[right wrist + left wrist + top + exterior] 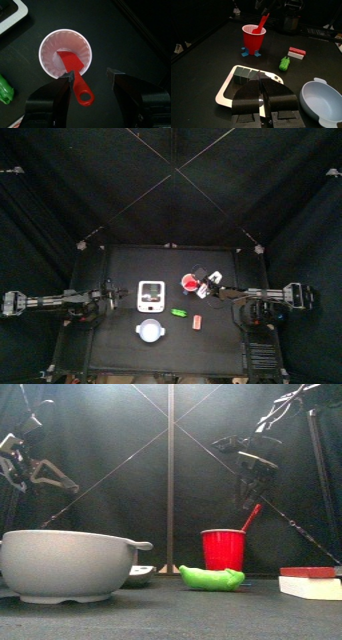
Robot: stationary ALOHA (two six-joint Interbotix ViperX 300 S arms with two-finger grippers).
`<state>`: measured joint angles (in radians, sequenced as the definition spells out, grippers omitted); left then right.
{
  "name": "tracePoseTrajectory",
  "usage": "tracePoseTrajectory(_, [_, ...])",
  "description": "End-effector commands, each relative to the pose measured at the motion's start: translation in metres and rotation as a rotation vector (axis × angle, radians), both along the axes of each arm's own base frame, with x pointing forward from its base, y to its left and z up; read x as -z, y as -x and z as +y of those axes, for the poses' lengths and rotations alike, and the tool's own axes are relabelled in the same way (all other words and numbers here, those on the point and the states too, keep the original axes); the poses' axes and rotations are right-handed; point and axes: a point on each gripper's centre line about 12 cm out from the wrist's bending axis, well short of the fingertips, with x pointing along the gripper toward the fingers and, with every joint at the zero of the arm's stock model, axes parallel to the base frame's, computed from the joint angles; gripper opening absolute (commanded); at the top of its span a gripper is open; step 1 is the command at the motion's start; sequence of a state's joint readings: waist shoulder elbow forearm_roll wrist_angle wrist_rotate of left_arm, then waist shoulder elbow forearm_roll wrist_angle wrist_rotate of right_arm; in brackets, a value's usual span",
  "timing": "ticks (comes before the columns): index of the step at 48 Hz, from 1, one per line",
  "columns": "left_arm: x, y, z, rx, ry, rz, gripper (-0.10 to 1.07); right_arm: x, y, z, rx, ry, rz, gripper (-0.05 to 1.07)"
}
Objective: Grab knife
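- Knife [75,75]: red plastic, standing blade-down in a red cup [65,55], its handle leaning out over the rim; the handle end has a round hole in it. The cup sits toward the back of the table [120,333], on the right arm's side of middle.
- Handling, as a guess: light, stiff, smooth plastic, so probably a bit slippery. The cup looks light too and may tip or drag along if the knife is pulled sideways (a straight lift along the handle seems safer).
- Where to grip: the exposed handle above the rim, below the holed end; the blade is buried in the cup.
- Right gripper [89,75]: jaws spread wide, holding nothing, hanging directly above the cup with the handle lying between them, closer to one jaw. No contact that I can see.
- Left gripper [263,100]: parked on its own side above a white tray [228,90]; jaws look pressed together, empty.
- Around: green toy [211,578] and red-and-white block [310,583] in front of the cup, grey bowl [70,564] nearer the table's front edge. None of them blocks a descent from above; only the cup's rim crowds the jaws.
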<state>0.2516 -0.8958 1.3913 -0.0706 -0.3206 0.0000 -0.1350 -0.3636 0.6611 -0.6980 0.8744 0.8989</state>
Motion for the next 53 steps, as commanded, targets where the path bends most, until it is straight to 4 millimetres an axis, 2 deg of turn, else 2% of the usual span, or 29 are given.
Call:
tracePoseTrajectory(1, [-0.005, -0.002, 0.001, -0.004, -0.004, -0.013, 0.32, -0.006, 0.002, 0.010, -0.033, 0.014, -0.008, 0.88])
tracePoseTrajectory(7, [-0.004, -0.002, 0.001, -0.005, -0.003, -0.012, 0.32, 0.002, 0.006, 0.023, -0.083, 0.056, 0.052, 0.88])
tracePoseTrajectory(16, [-0.004, -0.002, 0.002, -0.006, -0.004, -0.010, 0.32, 0.003, 0.006, 0.032, -0.121, 0.094, 0.079, 0.88])
tracePoseTrajectory(38, [-0.004, -0.002, 0.002, -0.007, -0.006, -0.011, 0.32, 0.031, -0.002, 0.025, -0.134, 0.163, 0.217, 0.88])
tracePoseTrajectory(53, [-0.003, -0.001, 0.002, -0.007, -0.006, -0.010, 0.32, 0.039, -0.004, 0.018, -0.125, 0.210, 0.279, 0.87])
